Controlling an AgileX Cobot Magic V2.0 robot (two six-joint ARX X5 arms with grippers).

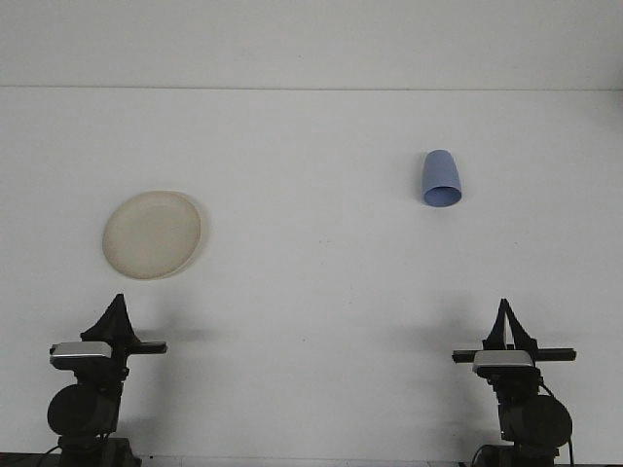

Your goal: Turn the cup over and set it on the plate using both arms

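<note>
I am viewing a white tabletop (pixel 321 282), blue cup (pixel 441 179) lying far right, mouth facing me, cream plate (pixel 153 233) sitting well apart at left, left gripper (pixel 117 313) and right gripper (pixel 507 319) waiting near edge, fingers appearing pressed together, grasping nothing.

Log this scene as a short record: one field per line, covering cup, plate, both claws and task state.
cup: blue cup, lying on its side, far right of the table, mouth toward the camera
plate: cream plate, left side, nothing on it
left claw: left claw near the front edge, below the plate, holding nothing
right claw: right claw near the front edge, holding nothing
task state: cup untouched, not yet on plate
</note>
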